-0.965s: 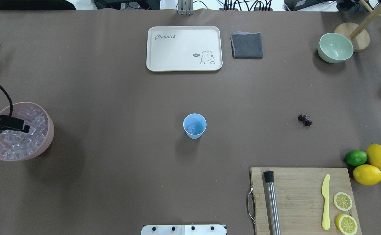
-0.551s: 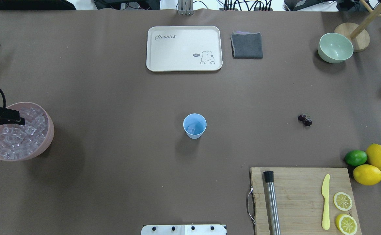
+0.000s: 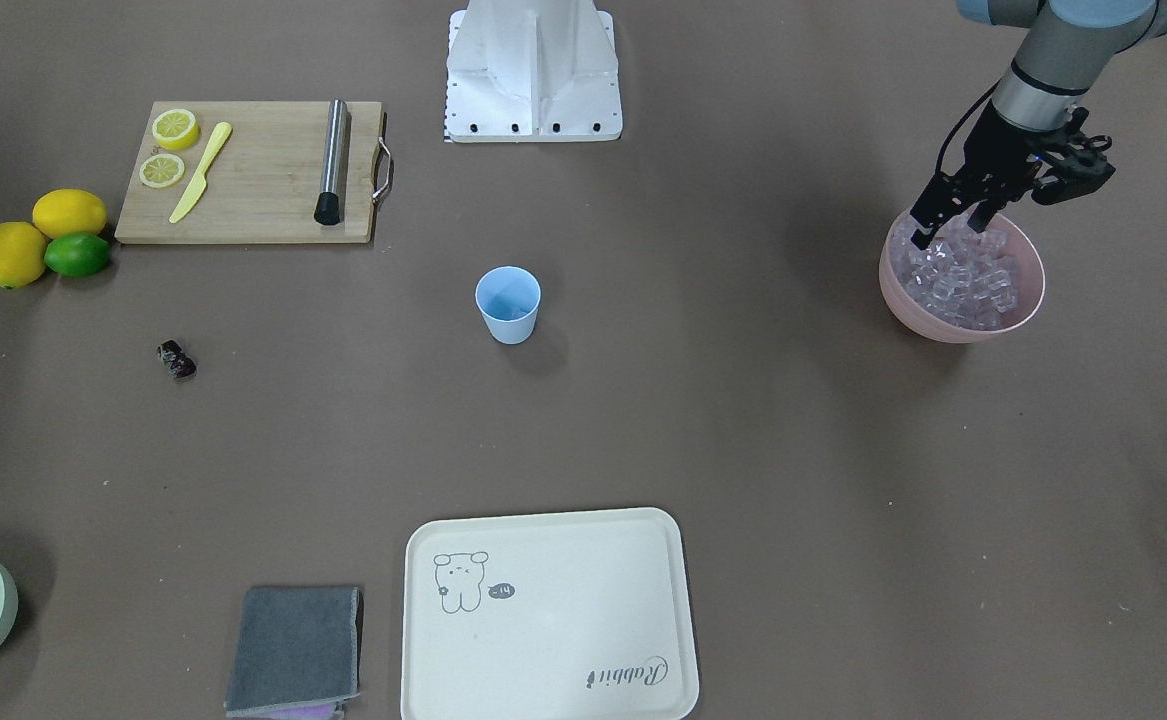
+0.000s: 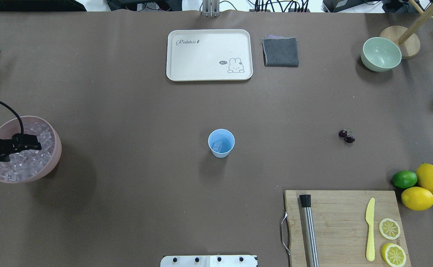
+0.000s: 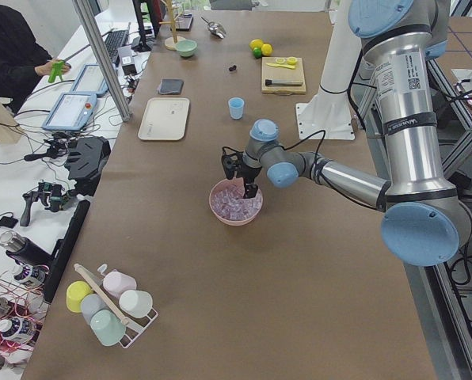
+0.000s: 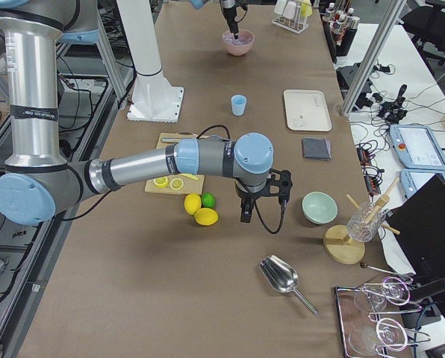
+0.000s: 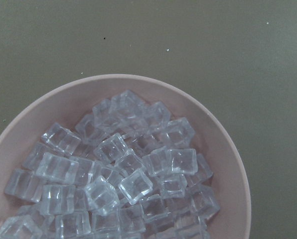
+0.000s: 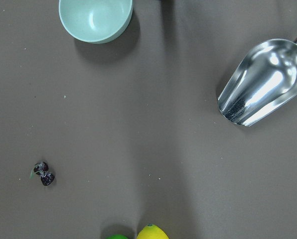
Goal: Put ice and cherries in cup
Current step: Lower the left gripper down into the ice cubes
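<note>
The light blue cup [image 4: 221, 142] stands upright mid-table with one clear cube in it; it also shows in the front view [image 3: 508, 303]. The ice [image 4: 23, 163] fills a pink bowl [image 4: 55, 148] at the table's left, seen close in the left wrist view [image 7: 123, 169]. My left gripper [image 3: 948, 232] hangs open just over the ice, fingers spread, and also shows overhead [image 4: 32, 144]. The dark cherries [image 4: 346, 136] lie on the table right of the cup, and in the right wrist view [image 8: 44, 174]. My right gripper [image 6: 246, 212] hovers near the lemons; it is open.
A cream tray [image 4: 209, 55], a grey cloth [image 4: 280, 52] and a pale green bowl [image 4: 381, 53] lie along the far side. A cutting board [image 4: 342, 226] holds a muddler, yellow knife and lemon slices; two lemons and a lime [image 4: 404, 179] sit beside it. A metal scoop [image 8: 263, 84] lies far right.
My left gripper stayed over the ice bowl and came down a little. The cup and cherries have not moved.
</note>
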